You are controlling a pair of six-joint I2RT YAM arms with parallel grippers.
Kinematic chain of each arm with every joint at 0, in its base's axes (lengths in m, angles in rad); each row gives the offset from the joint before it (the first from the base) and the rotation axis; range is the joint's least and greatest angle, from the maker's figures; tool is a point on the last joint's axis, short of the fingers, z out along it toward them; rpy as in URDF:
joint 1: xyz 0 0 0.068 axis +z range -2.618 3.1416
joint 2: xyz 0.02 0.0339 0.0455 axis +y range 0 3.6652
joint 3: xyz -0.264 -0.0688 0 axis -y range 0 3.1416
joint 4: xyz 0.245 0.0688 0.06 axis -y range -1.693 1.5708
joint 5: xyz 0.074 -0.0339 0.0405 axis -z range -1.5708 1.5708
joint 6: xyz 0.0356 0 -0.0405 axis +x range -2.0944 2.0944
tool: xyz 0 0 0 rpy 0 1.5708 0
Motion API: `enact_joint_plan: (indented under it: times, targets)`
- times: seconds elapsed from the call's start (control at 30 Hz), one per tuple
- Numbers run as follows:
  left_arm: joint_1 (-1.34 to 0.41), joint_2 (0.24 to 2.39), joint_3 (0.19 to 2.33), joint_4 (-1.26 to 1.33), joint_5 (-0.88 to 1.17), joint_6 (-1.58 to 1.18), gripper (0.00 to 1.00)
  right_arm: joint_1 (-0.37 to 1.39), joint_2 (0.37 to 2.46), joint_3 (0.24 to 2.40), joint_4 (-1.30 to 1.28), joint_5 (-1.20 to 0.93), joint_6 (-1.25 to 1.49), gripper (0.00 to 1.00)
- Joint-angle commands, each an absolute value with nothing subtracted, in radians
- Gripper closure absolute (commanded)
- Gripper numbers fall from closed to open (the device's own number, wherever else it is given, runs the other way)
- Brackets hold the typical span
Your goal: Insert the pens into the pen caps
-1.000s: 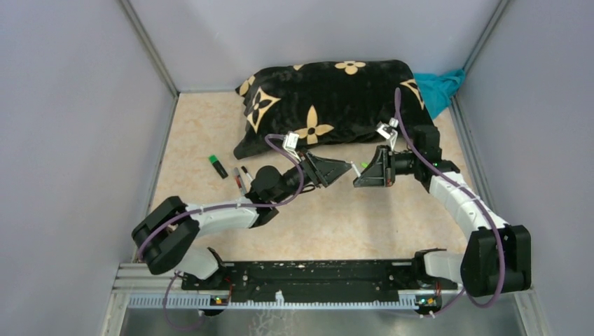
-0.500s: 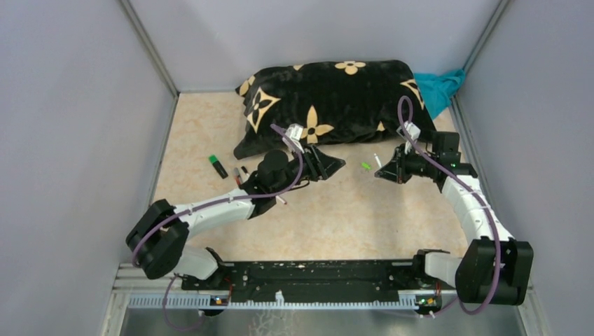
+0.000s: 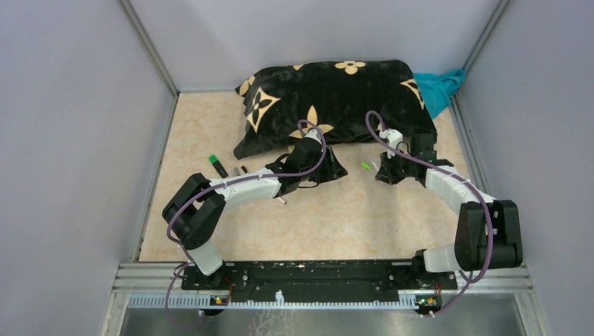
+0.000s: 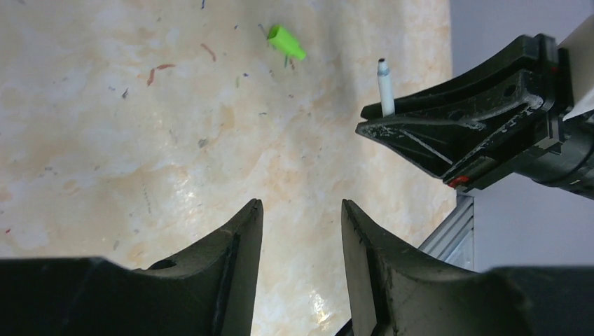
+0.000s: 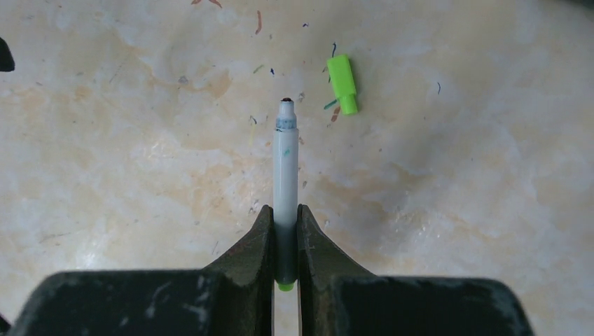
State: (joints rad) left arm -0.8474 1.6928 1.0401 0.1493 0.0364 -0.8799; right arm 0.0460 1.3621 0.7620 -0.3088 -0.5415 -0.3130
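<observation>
My right gripper (image 5: 285, 225) pinches a slim white plastic pen (image 5: 285, 164). A stubby green plastic cap (image 5: 342, 84) lies just left of it. My left gripper (image 4: 301, 222) is parted and empty.

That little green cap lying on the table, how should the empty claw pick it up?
Come down from above and pinch the green cap across its long sides, mid-length. It lies flat on the table, so only top and sides are free, and its ends stay clear for the white pen in the right claw. The left claw stands open, empty.
</observation>
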Motion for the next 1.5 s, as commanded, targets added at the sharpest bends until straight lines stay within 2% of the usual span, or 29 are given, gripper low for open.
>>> enact_joint_plan:
  times: [0.0, 0.33, 0.7, 0.93, 1.13, 1.47]
  targets:
    - [-0.831, 1.691, 1.047, 0.086, 0.021, -0.89, 0.5, 0.113, 1.418, 0.828, -0.163, -0.395, -0.379, 1.0]
    - [-0.77, 1.611, 0.95, 0.136, 0.056, -0.859, 0.46, 0.156, 1.579, 0.937, -0.129, -0.315, -0.416, 1.0]
    - [-0.745, 1.504, 0.867, 0.239, 0.034, -0.763, 0.33, 0.191, 1.689, 1.002, -0.114, -0.271, -0.45, 1.0]
    - [-0.727, 1.469, 0.84, 0.249, 0.031, -0.754, 0.3, 0.21, 1.739, 1.025, -0.121, -0.265, -0.467, 1.0]
    - [-0.718, 1.47, 0.833, 0.26, 0.039, -0.76, 0.3, 0.242, 1.74, 1.013, -0.163, -0.314, -0.474, 1.0]
    - [-0.716, 1.493, 0.804, 0.304, 0.085, -0.809, 0.3, 0.315, 1.657, 0.969, -0.237, -0.546, -0.398, 1.0]
